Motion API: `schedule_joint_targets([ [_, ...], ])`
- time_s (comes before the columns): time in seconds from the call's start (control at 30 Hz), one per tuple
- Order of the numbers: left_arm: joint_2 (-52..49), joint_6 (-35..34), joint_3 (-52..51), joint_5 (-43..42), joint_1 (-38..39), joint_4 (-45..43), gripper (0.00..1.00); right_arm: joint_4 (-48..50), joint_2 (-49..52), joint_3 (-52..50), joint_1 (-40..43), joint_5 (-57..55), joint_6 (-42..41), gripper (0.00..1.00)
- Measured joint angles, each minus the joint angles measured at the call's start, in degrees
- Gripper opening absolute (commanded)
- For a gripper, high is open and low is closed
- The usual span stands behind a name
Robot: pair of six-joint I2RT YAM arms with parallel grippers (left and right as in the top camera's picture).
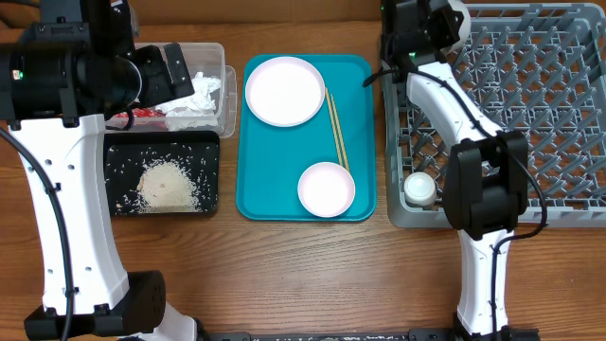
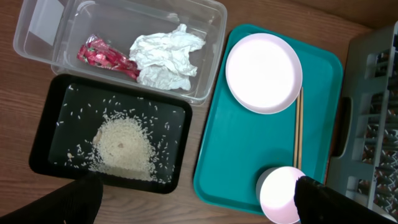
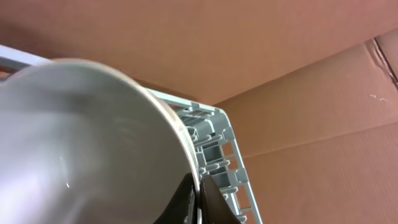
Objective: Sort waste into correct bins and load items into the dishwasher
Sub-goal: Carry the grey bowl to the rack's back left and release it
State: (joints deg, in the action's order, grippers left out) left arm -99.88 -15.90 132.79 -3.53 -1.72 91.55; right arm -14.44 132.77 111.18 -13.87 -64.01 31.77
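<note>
On the teal tray [image 1: 256, 189], plate [image 1: 284, 90], bowl [image 1: 326, 188] and chopsticks [image 1: 336, 133] wait; waste [image 2: 165, 59] is binned, the cup [image 1: 419, 188] racked, the right claw [image 3: 198, 199] pinching a second bowl [image 3: 81, 143], the left claw [image 2: 199, 186] wide open, empty.

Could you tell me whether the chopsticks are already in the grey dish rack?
No, the chopsticks lie on the teal tray, beside the plate.

Overhead looking straight down, whole table [image 1: 284, 275]; left wrist facing down from height, sharing teal tray [image 1: 270, 161] [image 2: 233, 149]; right wrist close-up, hugging bowl [image 3: 81, 143].
</note>
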Motion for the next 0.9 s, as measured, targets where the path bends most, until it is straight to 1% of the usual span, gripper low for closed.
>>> schedule_joint_targets([
  [0.43, 0.0, 0.0, 0.0, 0.0, 0.0, 0.0, 1.00, -2.9, 0.0, 0.0, -1.6, -1.7, -2.4, 0.04],
  [0.6, 0.0, 0.0, 0.0, 0.0, 0.0, 0.0, 1.00, -4.3, 0.0, 0.0, -2.7, -1.5, -2.6, 0.08],
  [0.63, 0.0, 0.0, 0.0, 0.0, 0.0, 0.0, 1.00, -4.9, 0.0, 0.0, -2.9, -1.4, -2.7, 0.11],
  [0.77, 0.0, 0.0, 0.0, 0.0, 0.0, 0.0, 1.00, -5.9, 0.2, 0.0, -3.4, -1.4, -2.5, 0.33],
  [0.83, 0.0, 0.0, 0.0, 0.0, 0.0, 0.0, 1.00, -6.0, 0.2, 0.0, -3.6, -1.4, -2.6, 0.41],
  [0.87, 0.0, 0.0, 0.0, 0.0, 0.0, 0.0, 1.00, -5.9, 0.2, 0.0, -3.8, -1.5, -2.6, 0.46],
  [0.9, 0.0, 0.0, 0.0, 0.0, 0.0, 0.0, 1.00, -6.0, 0.2, 0.0, -4.0, -1.5, -2.7, 0.49],
])
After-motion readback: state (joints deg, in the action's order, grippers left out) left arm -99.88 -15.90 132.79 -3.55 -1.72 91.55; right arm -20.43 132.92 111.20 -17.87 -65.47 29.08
